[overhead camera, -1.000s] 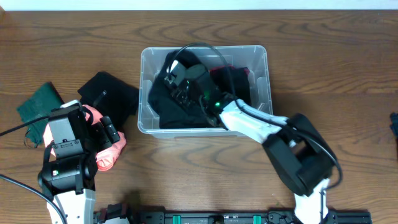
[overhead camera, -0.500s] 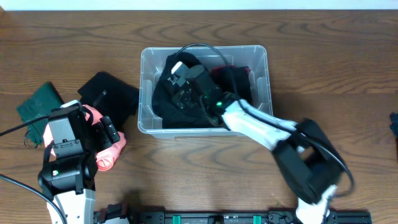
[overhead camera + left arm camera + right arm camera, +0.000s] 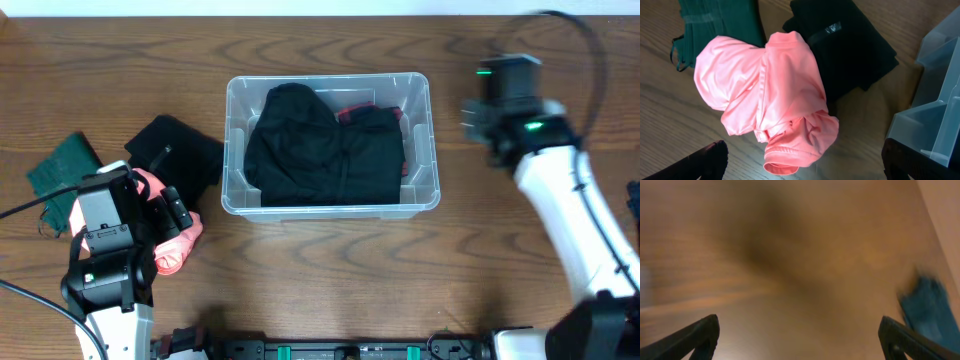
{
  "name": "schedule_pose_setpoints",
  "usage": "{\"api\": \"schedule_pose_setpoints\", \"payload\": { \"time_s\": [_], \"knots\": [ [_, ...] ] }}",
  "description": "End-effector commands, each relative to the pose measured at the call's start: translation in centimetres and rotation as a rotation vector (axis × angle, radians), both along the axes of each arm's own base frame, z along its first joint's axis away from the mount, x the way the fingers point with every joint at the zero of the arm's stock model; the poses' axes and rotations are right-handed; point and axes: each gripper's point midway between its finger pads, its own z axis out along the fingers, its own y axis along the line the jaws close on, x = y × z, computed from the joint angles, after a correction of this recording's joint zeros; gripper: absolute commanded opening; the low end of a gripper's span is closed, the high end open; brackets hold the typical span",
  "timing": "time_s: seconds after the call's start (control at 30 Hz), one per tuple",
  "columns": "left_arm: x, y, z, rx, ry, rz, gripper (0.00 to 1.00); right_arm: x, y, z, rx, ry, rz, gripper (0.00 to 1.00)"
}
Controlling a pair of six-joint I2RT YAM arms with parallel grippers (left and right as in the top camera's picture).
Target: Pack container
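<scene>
Right claw has swung out of the clear rectangular plastic bin, which now sits to its left. Fingers spread, empty. Black garment left inside. Blurred blue cloth ahead-right, probably next.

The right arm has pulled out of the large clear rectangular plastic bin and swung off to the right. The right tool now hangs, fingers spread, over the brown wooden surface, well apart from the bin and blurred. The crumpled black fabric garment it covered now lies fully exposed inside the bin.
</scene>
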Motion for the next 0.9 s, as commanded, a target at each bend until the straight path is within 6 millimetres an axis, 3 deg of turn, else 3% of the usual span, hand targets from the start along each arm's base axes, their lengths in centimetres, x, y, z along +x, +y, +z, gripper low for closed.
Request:
{"api": "schedule_pose_setpoints", "payload": {
  "time_s": [0.0, 0.17, 0.33, 0.67, 0.87],
  "knots": [
    [0.3, 0.0, 0.9, -0.009, -0.026, 0.006, 0.98, -2.8, -6.6, -3.5, 0.042, 0.049, -0.291, 0.99],
    [0.4, -0.2, 0.9, -0.019, -0.031, -0.003, 0.98, -6.8, -13.5, -8.4, 0.046, 0.221, -0.453, 0.99],
    [0.4, -0.2, 0.9, -0.019, -0.032, -0.003, 0.98, -9.1, -17.6, -11.6, 0.047, 0.299, -0.541, 0.99],
    [0.4, -0.2, 0.9, -0.019, -0.031, -0.003, 0.98, -14.0, -23.5, -15.4, 0.031, 0.421, -0.643, 0.99],
    [0.4, -0.2, 0.9, -0.019, -0.031, -0.003, 0.98, -15.7, -26.9, -15.5, 0.025, 0.374, -0.703, 0.99]
  ]
}}
